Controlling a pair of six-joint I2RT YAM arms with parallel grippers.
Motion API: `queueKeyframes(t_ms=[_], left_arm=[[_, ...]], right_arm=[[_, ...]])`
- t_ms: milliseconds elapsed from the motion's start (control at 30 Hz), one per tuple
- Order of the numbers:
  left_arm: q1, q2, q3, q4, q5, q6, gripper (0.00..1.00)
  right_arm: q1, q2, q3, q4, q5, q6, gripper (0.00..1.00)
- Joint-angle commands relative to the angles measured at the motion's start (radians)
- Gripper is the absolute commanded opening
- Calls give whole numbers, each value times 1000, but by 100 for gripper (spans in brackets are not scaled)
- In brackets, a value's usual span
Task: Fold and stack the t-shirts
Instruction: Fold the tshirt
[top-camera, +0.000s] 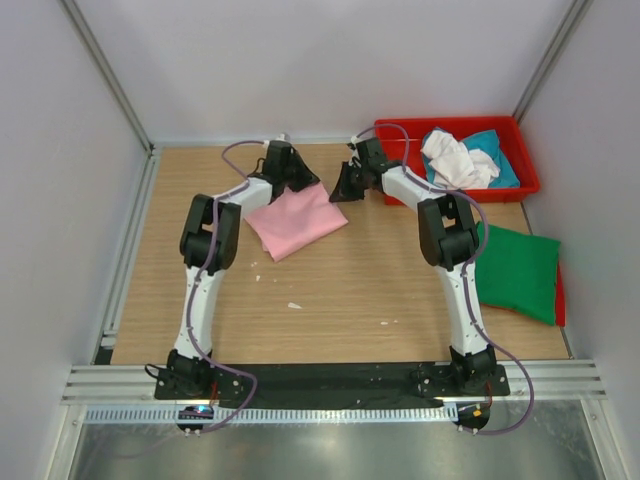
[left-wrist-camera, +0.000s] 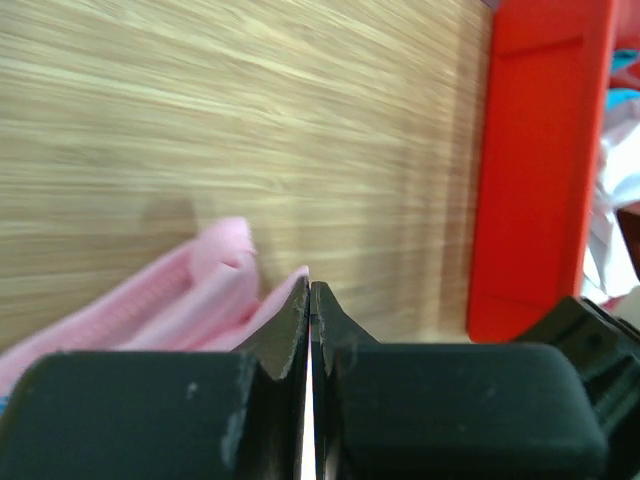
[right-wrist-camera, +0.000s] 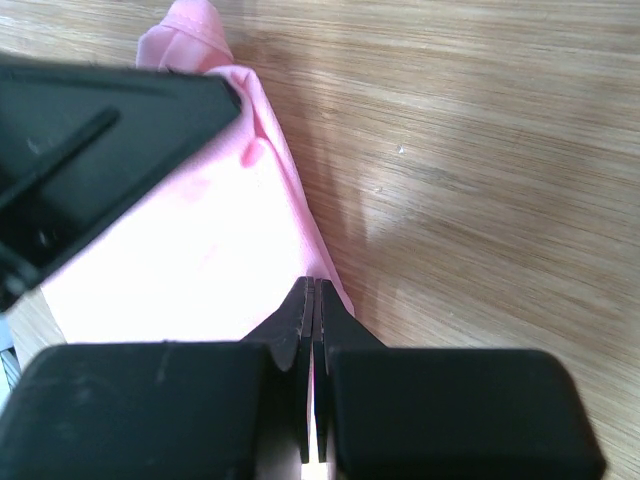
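Observation:
A folded light pink t-shirt (top-camera: 300, 222) lies at the back middle of the wooden table. My left gripper (top-camera: 298, 180) is at its far right corner and my right gripper (top-camera: 337, 194) at the middle of its right edge. In the left wrist view the left gripper (left-wrist-camera: 311, 287) is shut, with the pink cloth (left-wrist-camera: 200, 290) drawn up to its tips. In the right wrist view the right gripper (right-wrist-camera: 316, 283) is shut on the pink shirt's (right-wrist-camera: 200, 240) edge, which runs straight into its tips. A dark green t-shirt (top-camera: 517, 272) lies folded at the right.
A red tray (top-camera: 455, 124) at the back right holds a crumpled white shirt (top-camera: 455, 160) and a teal shirt (top-camera: 503, 160); its wall (left-wrist-camera: 530, 150) stands close on the left gripper's right. A red edge (top-camera: 560, 300) shows under the green shirt. Small white scraps (top-camera: 294, 305) lie mid-table.

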Motion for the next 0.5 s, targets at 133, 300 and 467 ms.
queueKeyframes(t_ms=[133, 300, 467], left_arm=[[37, 19, 75, -33, -46, 96, 0], [63, -42, 118, -60, -7, 128, 0], [63, -194, 65, -68, 3, 186, 1]], right_arm=[[-1, -2, -4, 28, -1, 15, 1], [4, -8, -6, 35, -12, 19, 1], [6, -14, 6, 45, -21, 28, 1]])
